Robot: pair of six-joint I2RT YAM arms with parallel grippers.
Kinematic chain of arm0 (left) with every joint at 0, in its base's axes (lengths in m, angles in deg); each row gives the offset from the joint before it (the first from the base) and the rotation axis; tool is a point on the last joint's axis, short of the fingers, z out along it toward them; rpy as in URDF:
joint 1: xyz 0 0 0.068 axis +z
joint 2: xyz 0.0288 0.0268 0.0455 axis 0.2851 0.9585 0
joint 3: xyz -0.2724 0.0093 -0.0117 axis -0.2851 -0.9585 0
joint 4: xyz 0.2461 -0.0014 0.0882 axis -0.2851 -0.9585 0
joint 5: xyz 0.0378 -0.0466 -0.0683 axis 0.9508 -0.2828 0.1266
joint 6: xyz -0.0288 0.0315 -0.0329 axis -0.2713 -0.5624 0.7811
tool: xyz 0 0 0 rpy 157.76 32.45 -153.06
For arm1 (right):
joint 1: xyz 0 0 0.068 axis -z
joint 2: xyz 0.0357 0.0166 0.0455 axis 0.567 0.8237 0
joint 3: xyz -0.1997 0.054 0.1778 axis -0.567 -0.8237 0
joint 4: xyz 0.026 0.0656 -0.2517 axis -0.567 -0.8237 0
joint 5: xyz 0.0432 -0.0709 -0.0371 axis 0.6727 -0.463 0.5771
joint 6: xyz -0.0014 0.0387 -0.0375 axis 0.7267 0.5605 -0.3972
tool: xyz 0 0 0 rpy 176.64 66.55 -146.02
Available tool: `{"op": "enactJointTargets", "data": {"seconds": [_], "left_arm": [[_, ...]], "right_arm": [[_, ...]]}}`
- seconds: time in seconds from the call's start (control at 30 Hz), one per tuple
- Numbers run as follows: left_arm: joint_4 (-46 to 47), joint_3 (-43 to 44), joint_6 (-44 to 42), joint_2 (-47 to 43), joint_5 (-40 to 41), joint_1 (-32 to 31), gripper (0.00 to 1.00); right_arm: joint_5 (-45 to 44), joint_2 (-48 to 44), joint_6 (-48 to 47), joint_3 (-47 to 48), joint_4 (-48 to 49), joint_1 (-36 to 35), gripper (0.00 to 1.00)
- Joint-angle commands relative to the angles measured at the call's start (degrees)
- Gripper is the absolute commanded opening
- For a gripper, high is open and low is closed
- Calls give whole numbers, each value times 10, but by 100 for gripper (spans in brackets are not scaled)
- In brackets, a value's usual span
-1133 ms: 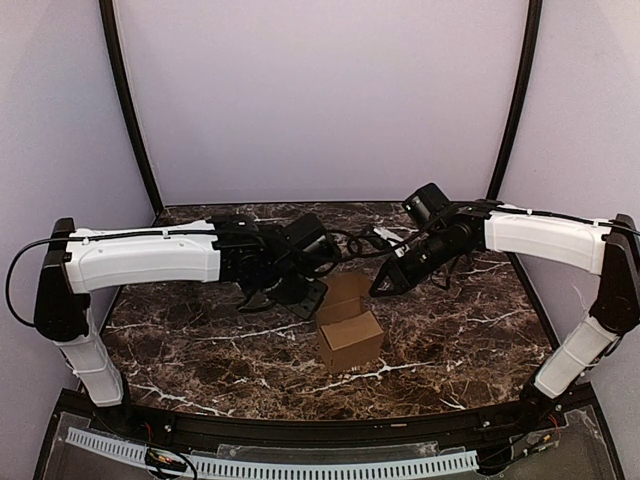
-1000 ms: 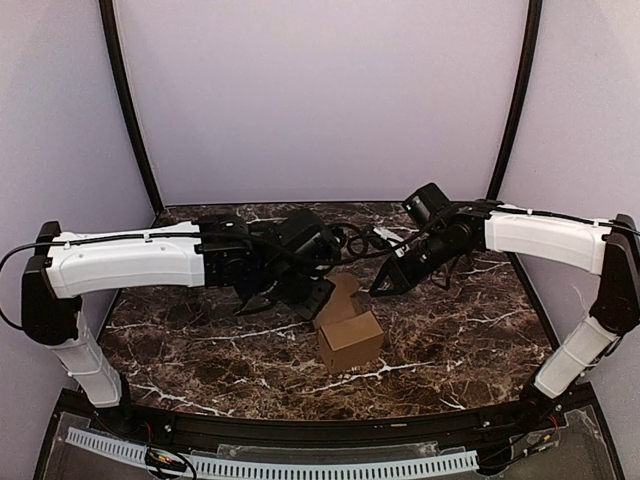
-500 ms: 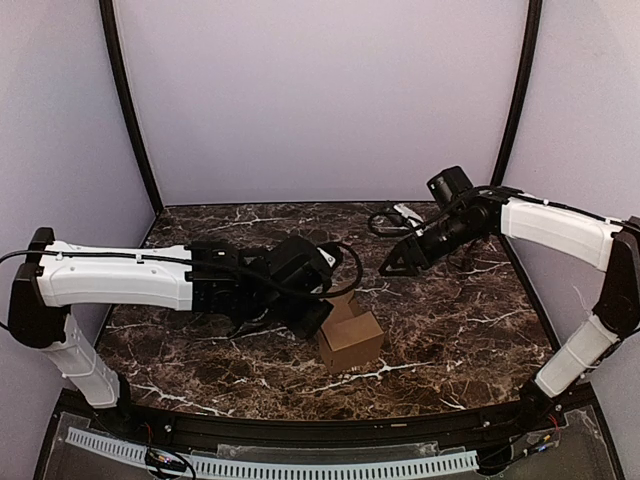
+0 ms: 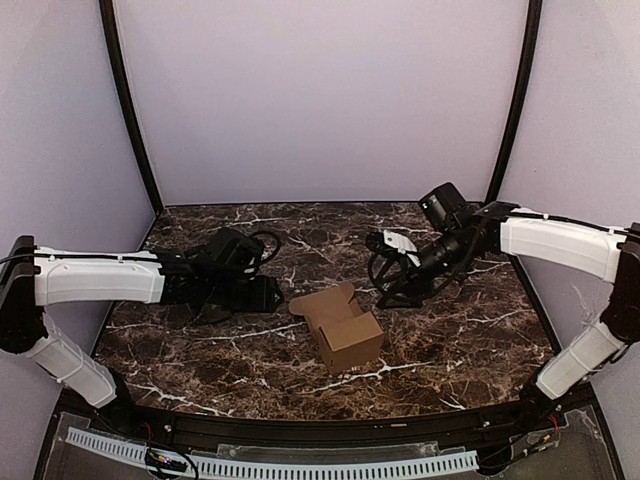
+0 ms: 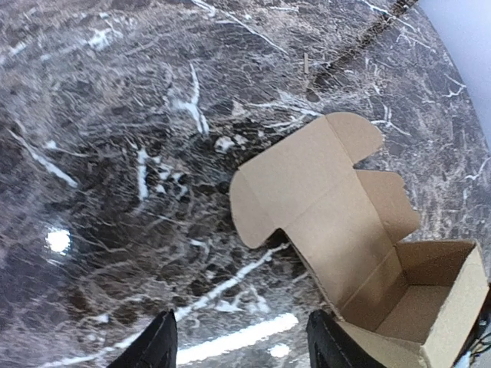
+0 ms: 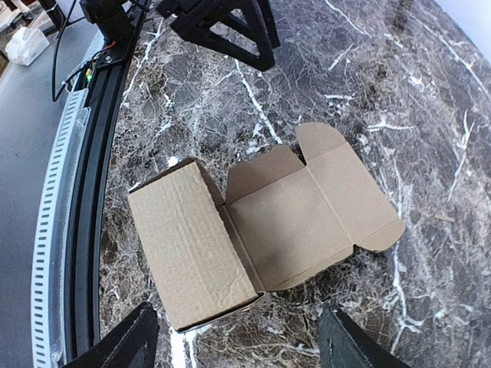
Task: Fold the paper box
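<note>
Left gripper [image 4: 262, 293]: jaws wide, nothing between them, low over the table [image 4: 200, 355], left of the paper box [image 4: 347, 330]. Right gripper [image 4: 388, 288]: likewise spread and empty, right of the box and farther back. The box stands mid-table between them, touched by neither, body erected, lid [image 6: 307, 207] folded back toward the far left. Judgement: both probably stand clear so the lid can be swung shut. Count: 1 box, 1 open lid, 2 grippers.
</note>
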Motion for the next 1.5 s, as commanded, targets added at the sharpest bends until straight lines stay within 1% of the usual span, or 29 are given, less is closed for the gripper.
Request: {"op": "enactJointTargets", "data": {"seconds": [0.0,0.07,0.13,0.17,0.27,0.4,0.5,0.63,0.67,0.7,0.73,0.77,0.83,0.9,0.97,1.1,1.23,1.3,1.33,1.43,1.47], "left_arm": [[81,-45,98,12,-109,14,60],[123,-59,128,28,-122,31,61],[141,-65,159,47,-126,54,63],[169,-67,168,54,-144,70,63],[210,-75,206,94,-180,89,63],[271,-65,206,144,-231,94,61],[283,-46,197,176,-253,94,58],[284,-15,182,217,-276,94,50],[282,-12,178,226,-277,93,45],[281,-7,175,230,-276,94,42],[277,-4,169,236,-273,94,36],[275,2,167,238,-273,94,33],[271,10,160,248,-278,94,20],[275,14,160,248,-282,94,12],[282,16,162,248,-284,93,7],[297,23,155,240,-285,94,1],[295,26,122,220,-264,94,1],[287,29,100,211,-250,93,1],[284,31,91,207,-245,93,1],[276,31,35,183,-204,94,1],[276,30,22,172,-193,94,1]], "right_arm": [[61,39,37,0,18,12,71],[76,34,34,-6,31,11,72],[65,21,8,-17,38,5,73],[49,14,-9,-21,38,-1,74],[-4,3,-52,-18,26,-25,76],[-27,2,-79,-11,13,-43,78],[-52,10,-91,-18,12,-69,78],[-78,14,-86,-33,34,-97,78],[-86,15,-85,-38,43,-104,79],[-95,16,-85,-41,49,-110,78],[-101,20,-86,-42,53,-115,79],[-105,25,-88,-44,55,-118,79],[-116,36,-91,-46,58,-124,78],[-128,44,-87,-50,67,-128,76],[-138,45,-78,-60,88,-130,73],[-174,42,-63,-71,131,-133,67],[-190,46,-69,-69,153,-133,65],[-181,51,-72,-60,148,-133,69],[-166,52,-76,-53,135,-133,74],[-140,28,-91,-46,109,-125,95],[-134,16,-97,-45,104,-118,98]]}}
